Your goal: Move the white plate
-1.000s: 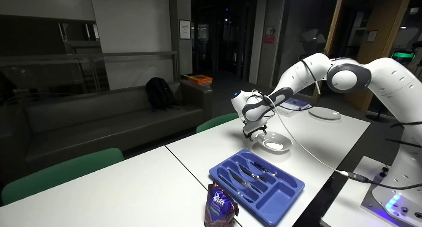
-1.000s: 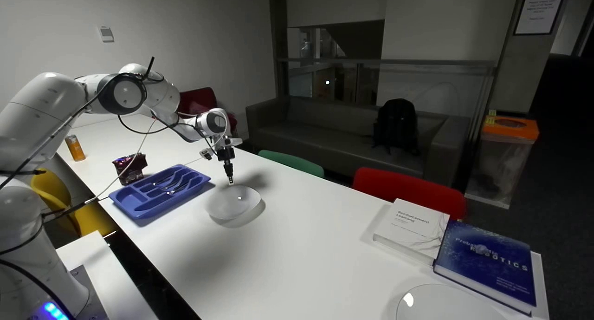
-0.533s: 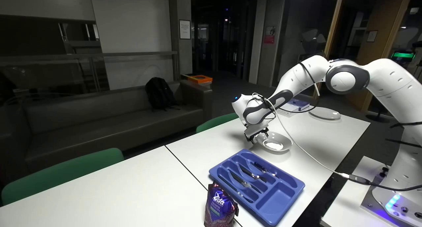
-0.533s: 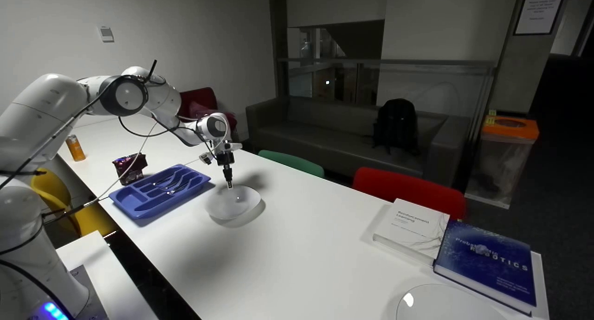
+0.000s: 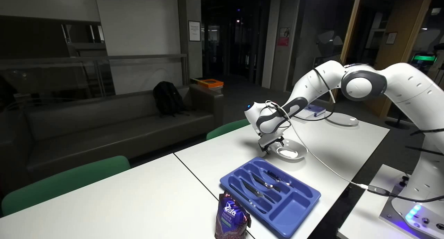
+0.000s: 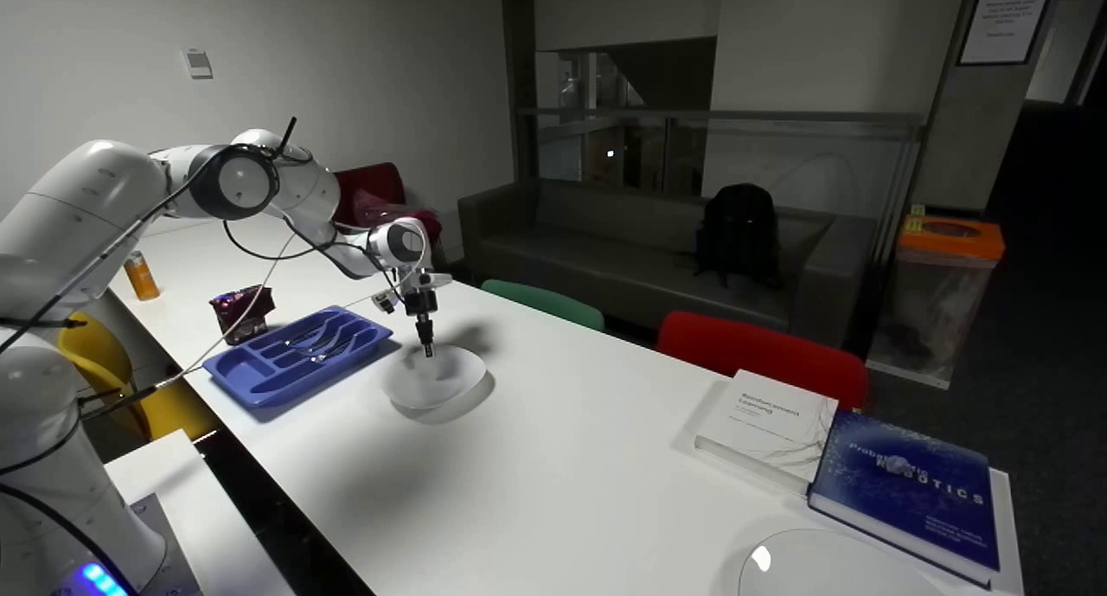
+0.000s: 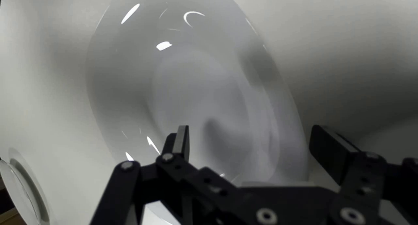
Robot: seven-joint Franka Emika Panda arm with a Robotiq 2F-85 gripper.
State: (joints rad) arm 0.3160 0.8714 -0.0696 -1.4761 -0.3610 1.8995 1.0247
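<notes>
The white plate [image 5: 289, 151] is shallow and round with a raised rim. It lies on the table beyond the blue tray, and also shows in an exterior view [image 6: 435, 381]. It fills much of the wrist view [image 7: 196, 94]. My gripper [image 5: 275, 148] is low at the plate's edge and points down; it also shows in an exterior view [image 6: 428, 354]. In the wrist view my gripper [image 7: 249, 133] is open, with one finger over the plate's inside and the other outside its rim. The rim lies between the fingers, and neither clearly touches it.
A blue cutlery tray [image 5: 295, 207] with cutlery lies close to the plate. A dark foil bag [image 5: 231, 216] stands by the tray. A flatter white disc [image 5: 341, 119] lies at the table's end near a white book [image 6: 770, 427] and a blue book [image 6: 904, 492]. An orange can [image 6: 141, 276] stands farther off.
My gripper has moved down towards the plate's rim, with its fingers staying apart. The plate has not visibly moved.
</notes>
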